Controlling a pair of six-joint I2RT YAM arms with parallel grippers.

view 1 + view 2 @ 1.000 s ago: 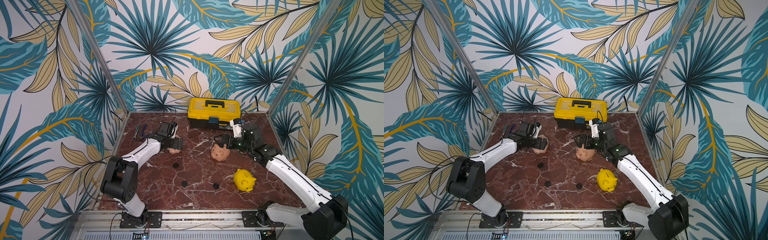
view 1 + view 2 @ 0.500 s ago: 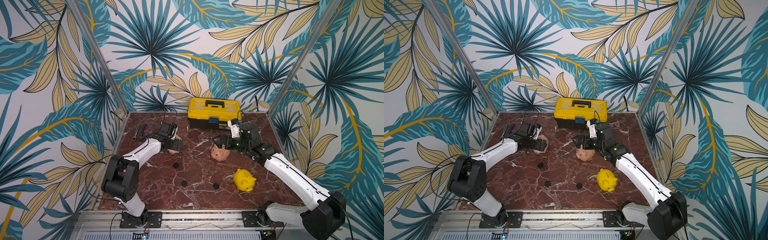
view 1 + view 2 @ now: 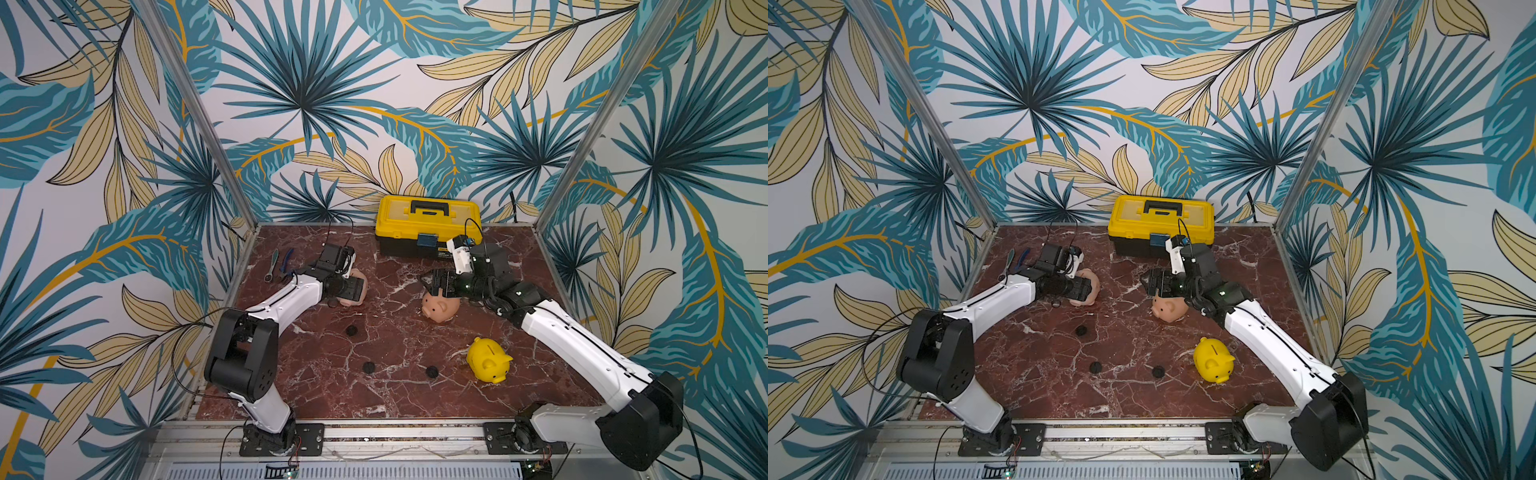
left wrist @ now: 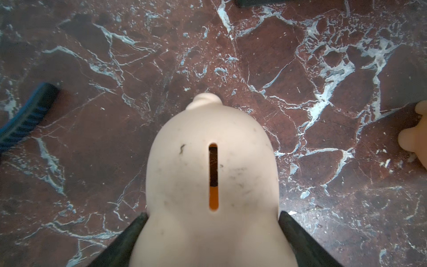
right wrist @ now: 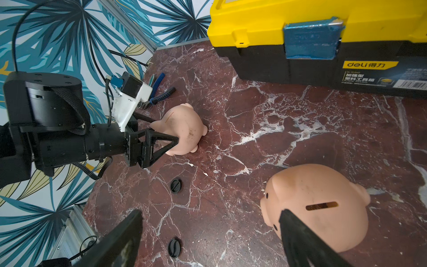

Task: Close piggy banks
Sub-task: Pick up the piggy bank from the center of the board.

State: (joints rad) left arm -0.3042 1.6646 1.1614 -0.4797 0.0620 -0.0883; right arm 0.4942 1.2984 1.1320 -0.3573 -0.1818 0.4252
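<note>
A pale pink piggy bank (image 4: 212,173) with its coin slot facing the camera sits at the back left of the table (image 3: 399,340); my left gripper (image 4: 212,216) is shut on it, one finger pressed against each flank, as the right wrist view also shows (image 5: 184,129). A darker peach piggy bank (image 3: 440,307) stands mid-table. My right gripper (image 5: 210,215) hovers open just behind and above it, one finger crossing in front of its head and nothing between the jaws. The yellow piggy bank (image 3: 488,359) rests alone toward the front right.
A yellow-and-black toolbox (image 3: 428,224) stands against the back wall. Three small black discs (image 3: 351,331) (image 3: 368,367) (image 3: 432,371) lie on the marble in front of the pigs. Pliers (image 3: 286,262) and a wrench (image 3: 270,270) lie at the back left corner.
My left gripper has closed on the pale pink piggy bank. The right gripper has shifted slightly over the peach piggy bank, still wide.
</note>
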